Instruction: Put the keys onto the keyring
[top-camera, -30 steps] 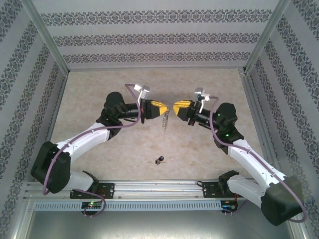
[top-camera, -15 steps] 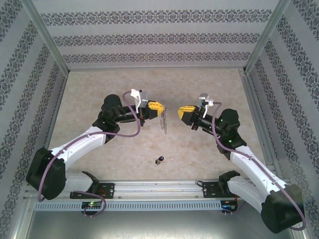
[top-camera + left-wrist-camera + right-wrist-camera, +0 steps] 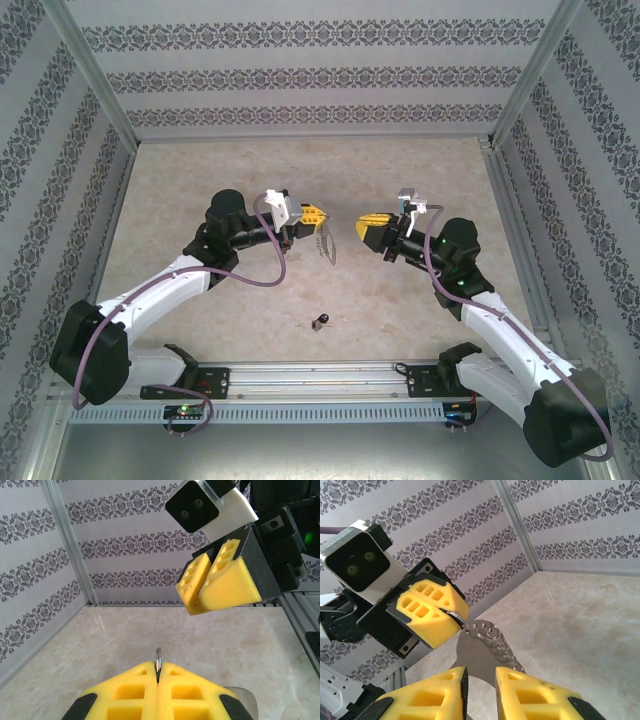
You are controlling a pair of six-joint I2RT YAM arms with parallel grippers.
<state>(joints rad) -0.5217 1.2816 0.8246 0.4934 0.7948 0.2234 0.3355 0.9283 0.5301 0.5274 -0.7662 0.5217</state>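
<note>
While the keyring (image 3: 327, 246) is clamped by the closed left gripper (image 3: 314, 214), its top end poking out between the pads, the right gripper (image 3: 366, 224) is held slightly parted, empty.

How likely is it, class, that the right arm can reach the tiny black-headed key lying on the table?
Probably yes: the tiny black-headed key lies in the open on the beige tabletop, the right gripper holds nothing, and nothing stands between them.

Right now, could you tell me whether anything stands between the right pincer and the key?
Nothing visible does. The key lies alone on the table, open space between it and the right pincer; the keyring hangs from the left pincer, aside.
</note>
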